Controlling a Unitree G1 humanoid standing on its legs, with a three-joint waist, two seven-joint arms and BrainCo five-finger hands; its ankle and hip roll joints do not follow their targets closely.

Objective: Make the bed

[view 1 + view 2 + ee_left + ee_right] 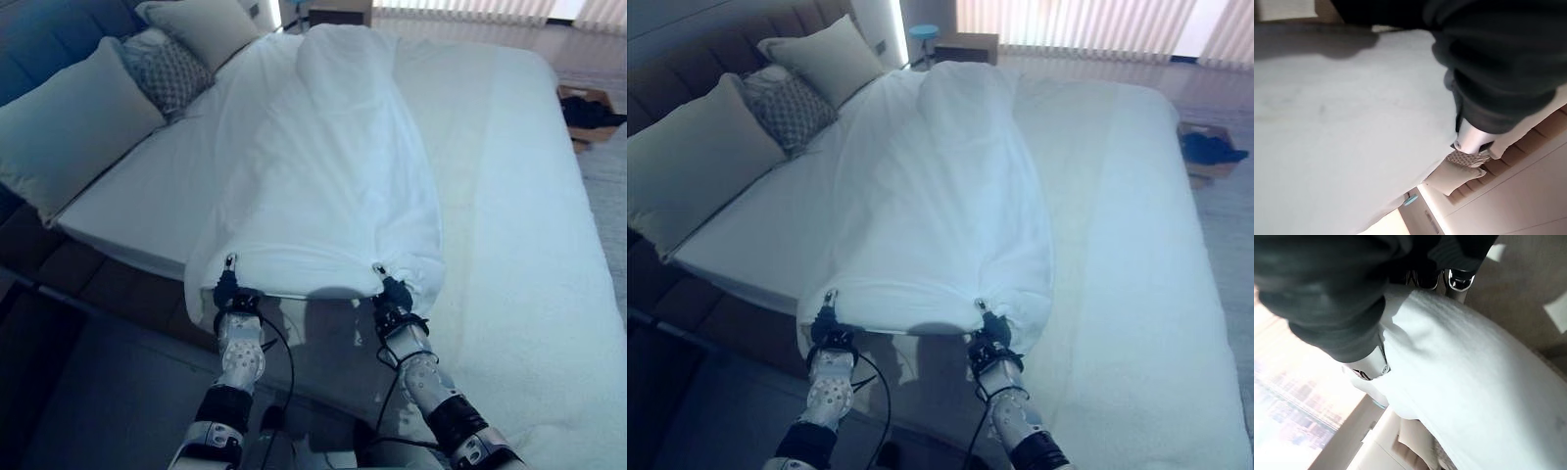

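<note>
Duvet (323, 166) lies bunched lengthwise on mattress (529, 245), both hands at its near edge.

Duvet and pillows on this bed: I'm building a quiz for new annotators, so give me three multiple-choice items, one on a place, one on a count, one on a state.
1. Where do the pillows lie?
A. At the headboard end, on the robot's left
B. On the floor
C. Under the duvet

2. How many pillows show?
A. One
B. Three
C. Five

3. How does the white duvet lie?
A. Spread flat over the whole bed
B. Bunched in a long strip, mattress bare alongside
C. Folded in a square

Answers: 1 A, they line the headboard. 2 B, two plain ones flank a patterned one. 3 B, the left hand and right hand meet its near edge.
</note>
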